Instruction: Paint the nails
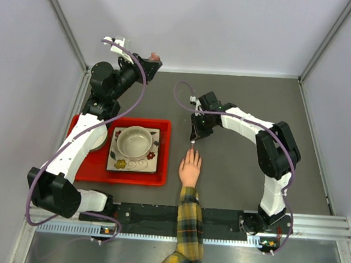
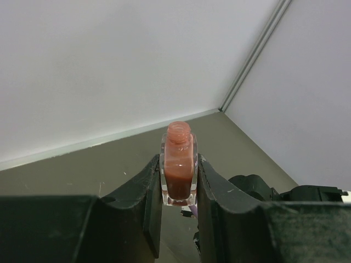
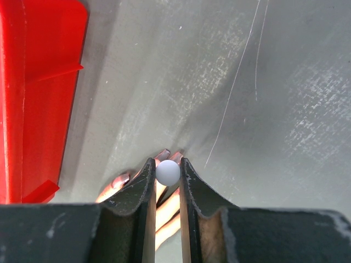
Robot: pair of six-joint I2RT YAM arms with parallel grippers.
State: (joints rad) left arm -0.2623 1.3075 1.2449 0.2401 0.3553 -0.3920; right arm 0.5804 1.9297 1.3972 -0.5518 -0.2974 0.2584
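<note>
From above, the hand (image 1: 190, 167) lay flat on the table (image 1: 239, 172), right of the red tray (image 1: 165, 152). Its nails (image 1: 191, 152) pointed far, just short of the right gripper (image 1: 194, 137). The left gripper (image 1: 153, 59) was raised at far left.

The left wrist view showed that gripper clamped on an uncapped polish bottle (image 2: 179, 167).

The right wrist view showed the right gripper pinching the polish brush's white cap (image 3: 168, 172) above the nails.

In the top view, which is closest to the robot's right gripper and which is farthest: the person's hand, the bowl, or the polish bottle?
From the right gripper, shut on the polish brush's white cap:
1. Hand, just beside it, toward the bases.
2. Bowl, leftward, in the red tray.
3. Polish bottle, far back left, in the left gripper.
</note>
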